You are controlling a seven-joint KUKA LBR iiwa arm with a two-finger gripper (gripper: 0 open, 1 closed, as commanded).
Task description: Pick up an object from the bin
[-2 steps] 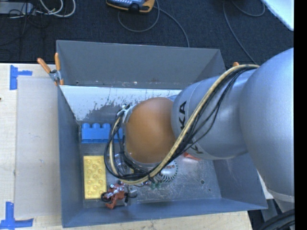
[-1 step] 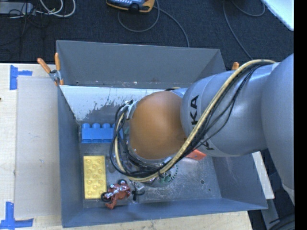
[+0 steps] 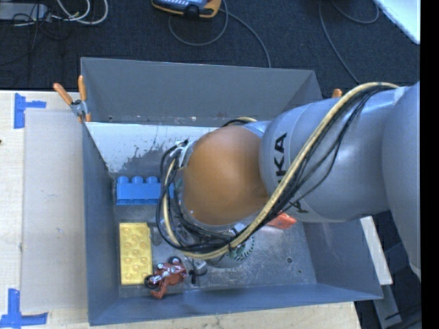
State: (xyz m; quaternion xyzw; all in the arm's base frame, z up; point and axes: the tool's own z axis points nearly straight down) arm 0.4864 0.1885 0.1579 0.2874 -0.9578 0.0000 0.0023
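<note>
Arm low in the bin (image 3: pixel 96 184), gripper (image 3: pixel 195 267) near the front wall beside a small red toy (image 3: pixel 164 276).

The arm's round orange cover (image 3: pixel 223 177) and its looped cables (image 3: pixel 168 214) hide most of the gripper, so I cannot tell whether it is spread or pressed together, nor whether it has anything. The red toy lies just to its left, close to the corner of a flat yellow brick (image 3: pixel 135 252); a blue brick (image 3: pixel 138 189) sits further back, and an orange piece (image 3: pixel 281 219) pokes out under the arm on the right. The likely trouble is a miss: the toy is small and irregular, so a closing grip could push it against the yellow brick or the front wall instead of catching it. The slack cables could also drag over the bricks.
</note>
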